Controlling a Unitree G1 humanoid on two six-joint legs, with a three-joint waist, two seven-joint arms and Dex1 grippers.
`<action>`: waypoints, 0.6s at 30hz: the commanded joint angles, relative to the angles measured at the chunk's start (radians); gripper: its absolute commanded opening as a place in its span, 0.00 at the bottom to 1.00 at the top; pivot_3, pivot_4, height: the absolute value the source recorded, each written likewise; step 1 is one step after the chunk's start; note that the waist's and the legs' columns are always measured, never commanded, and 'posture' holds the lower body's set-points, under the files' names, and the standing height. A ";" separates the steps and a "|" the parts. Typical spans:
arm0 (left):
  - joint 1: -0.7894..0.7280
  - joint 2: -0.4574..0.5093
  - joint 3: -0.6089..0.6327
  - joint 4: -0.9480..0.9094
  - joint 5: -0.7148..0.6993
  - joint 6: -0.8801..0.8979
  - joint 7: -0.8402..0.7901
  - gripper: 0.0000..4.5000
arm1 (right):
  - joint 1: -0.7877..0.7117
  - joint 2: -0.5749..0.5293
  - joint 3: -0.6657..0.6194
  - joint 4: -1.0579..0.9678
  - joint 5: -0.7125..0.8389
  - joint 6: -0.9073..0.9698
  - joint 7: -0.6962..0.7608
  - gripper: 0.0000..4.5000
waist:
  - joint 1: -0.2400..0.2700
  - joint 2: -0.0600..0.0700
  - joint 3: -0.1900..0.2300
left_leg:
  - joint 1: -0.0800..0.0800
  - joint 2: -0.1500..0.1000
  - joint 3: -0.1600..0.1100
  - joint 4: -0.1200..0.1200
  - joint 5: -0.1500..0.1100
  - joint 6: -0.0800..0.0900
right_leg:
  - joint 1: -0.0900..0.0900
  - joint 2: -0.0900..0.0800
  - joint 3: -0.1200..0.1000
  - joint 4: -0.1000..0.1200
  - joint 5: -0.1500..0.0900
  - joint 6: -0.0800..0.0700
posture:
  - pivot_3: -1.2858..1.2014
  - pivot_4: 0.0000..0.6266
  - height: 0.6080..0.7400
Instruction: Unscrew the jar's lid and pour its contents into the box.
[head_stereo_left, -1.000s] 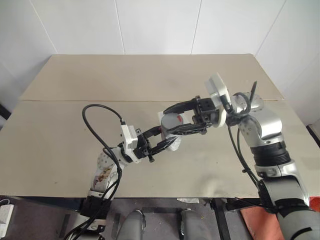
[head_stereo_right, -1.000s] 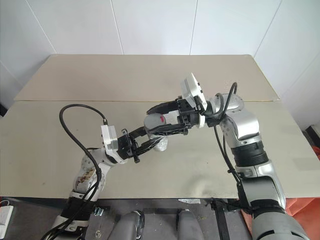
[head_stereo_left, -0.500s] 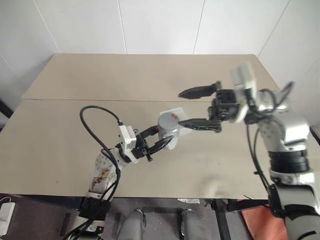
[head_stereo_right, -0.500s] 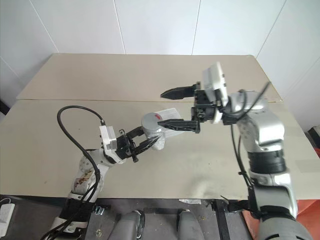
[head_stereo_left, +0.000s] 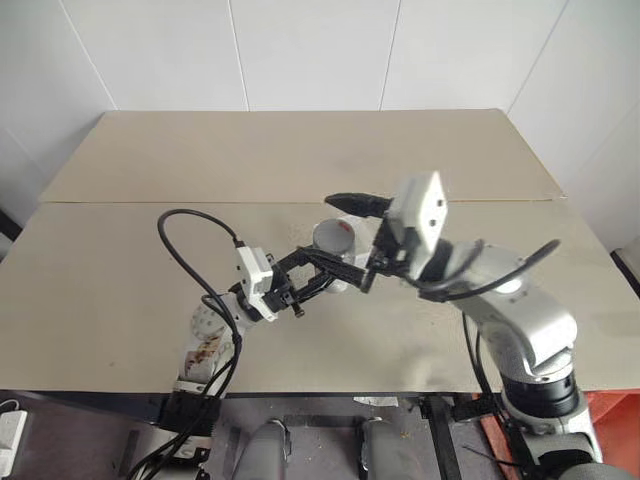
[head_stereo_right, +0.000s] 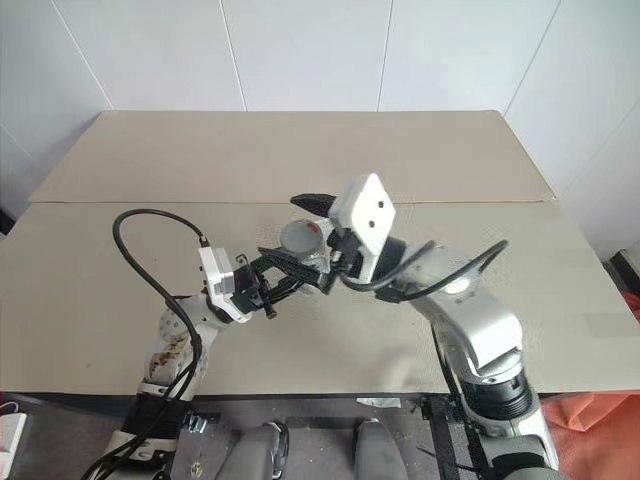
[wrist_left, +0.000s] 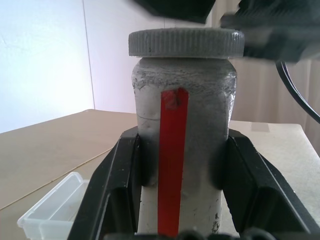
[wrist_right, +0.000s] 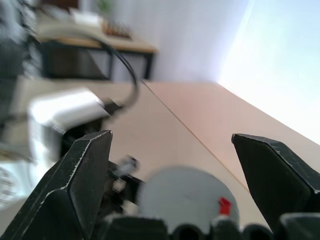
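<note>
Over the middle of the long beige table, the left gripper holds up the small silvery-clear cylindrical jar. Its two black fingers are clamped on the jar's lower body from either side, as the left wrist view plainly shows, with the red stripe of the label facing that camera. The jar stands upright in the grip and is lifted clear of the tabletop. The round grey ribbed screw lid sits on top of the jar, as wide as the jar itself, and from above I can see a small red mark on its upper face.

The right gripper reaches in from the right side, its white camera block tilted up behind it. Its black fingers stand wide apart, one passing beyond the lid on the far side and the other on the near side, so the lid lies between them. From the right wrist view there is clear space on both sides between the fingertips and the lid; they are not touching it.

On the table, just beside the raised jar and partly hidden behind the two grippers from the head views, lies the small shallow box of clear whitish plastic. I cannot tell what is inside the jar; its wall is too cloudy to see through.

A black cable loops up from the left wrist over the table.
</note>
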 joint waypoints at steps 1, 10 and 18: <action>-0.016 -0.003 0.001 -0.015 -0.001 -0.021 -0.001 0.42 | -0.003 0.013 0.002 -0.007 -0.042 -0.043 -0.032 0.99 | 0.000 0.000 0.000 | 0.000 0.000 0.000 0.000 0.000 0.000 | 0.000 0.000 0.000 0.000 0.000 0.000 | 0.52 0.24 1.00; -0.014 0.000 0.010 -0.004 -0.010 -0.026 -0.011 0.42 | 0.024 0.007 -0.059 0.009 -0.037 -0.044 -0.037 0.99 | 0.000 0.000 0.000 | -0.001 0.000 0.000 0.000 0.000 0.000 | 0.000 0.000 0.000 -0.001 0.001 -0.002 | 0.52 0.24 1.00; -0.018 0.005 0.022 0.019 -0.015 -0.035 -0.023 0.42 | 0.082 -0.038 -0.141 -0.033 0.015 -0.030 -0.031 0.99 | 0.000 0.000 0.000 | 0.000 0.000 0.000 0.000 0.000 0.000 | 0.000 0.000 0.000 -0.001 0.000 0.000 | 0.52 0.24 1.00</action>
